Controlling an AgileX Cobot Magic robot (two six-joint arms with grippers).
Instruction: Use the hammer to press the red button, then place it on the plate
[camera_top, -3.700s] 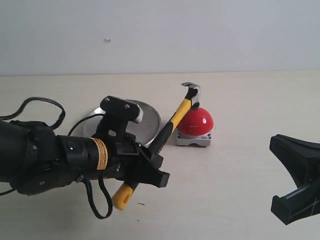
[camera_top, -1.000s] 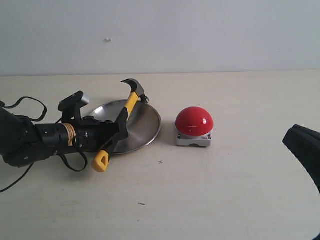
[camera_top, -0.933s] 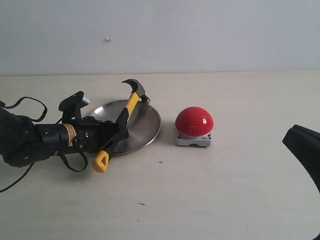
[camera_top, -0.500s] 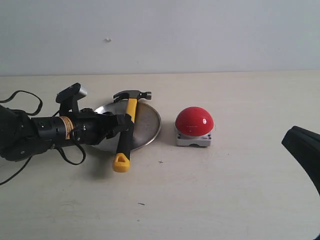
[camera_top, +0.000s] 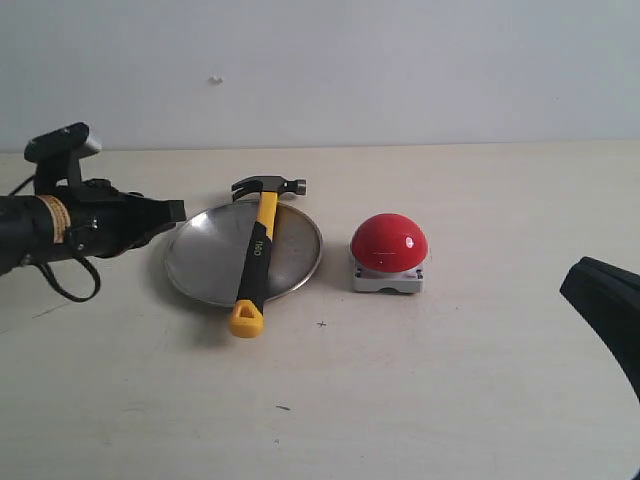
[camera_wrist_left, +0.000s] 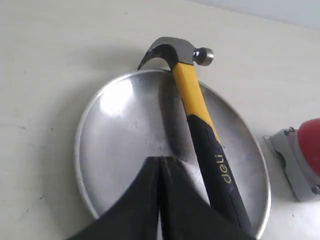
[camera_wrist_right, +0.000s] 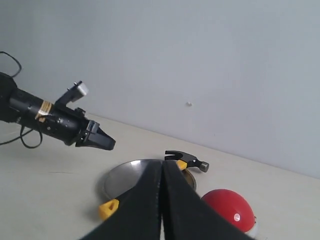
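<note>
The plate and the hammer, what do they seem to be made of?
The plate looks like brushed metal, probably steel: silver-grey with a soft glare spot. The hammer has a dark, shiny metal head; its yellow and black handle is probably plastic or rubber, matte, with printed letters.

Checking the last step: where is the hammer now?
In the exterior view the hammer lies across the plate, left of the red button, head at the far rim, yellow tip overhanging the near rim.

Left gripper and right gripper both hover, jaws pressed together.
</note>
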